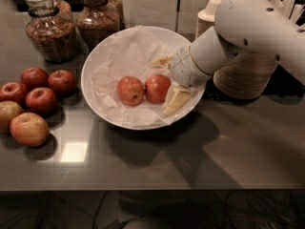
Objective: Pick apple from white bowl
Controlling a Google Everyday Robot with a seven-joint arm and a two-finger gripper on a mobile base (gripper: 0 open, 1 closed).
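The white bowl, lined with crumpled white paper, stands mid-table. Two apples lie in it side by side. The deep-red apple is the right one. An orange-mottled apple touches it on the left. My gripper reaches into the bowl from the right and is open. One yellowish finger is behind the deep-red apple and the other is in front of it, to its right. The apple lies free on the paper between them, and neither finger closes on it.
Several loose red and yellowish apples lie on the dark table at the left. Two glass jars of brown contents stand behind the bowl. A stack of beige disposable bowls stands right of the bowl, partly behind my arm.
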